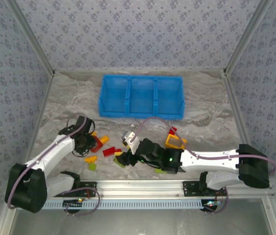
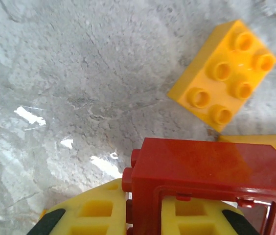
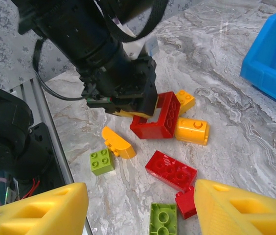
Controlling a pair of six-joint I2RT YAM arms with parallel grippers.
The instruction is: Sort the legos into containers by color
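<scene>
A grey-white marbled tabletop (image 1: pixel 211 122) lies beneath the left pincer (image 1: pixel 93 143) and the right pincer (image 1: pixel 122 159). It spreads ahead of both to the foot of a back wall (image 1: pixel 138 34) papered in blue-grey with small floral sprigs. The same paper covers a side wall (image 1: pixel 6 98) out beyond the left pincer and another wall (image 1: pixel 275 98) well off to the right pincer's outer side. A slanting metal post (image 1: pixel 30 36) rises far ahead and left of the left pincer, a second post (image 1: pixel 245 36) far ahead and right of the right one. Behind both pincers runs a ribbed aluminium rail (image 1: pixel 143 186), with a slotted strip (image 1: pixel 138 203) just behind it. In the left wrist view, glints of light (image 2: pixel 30 116) sit on the marble ahead of the pincer, to its left.
</scene>
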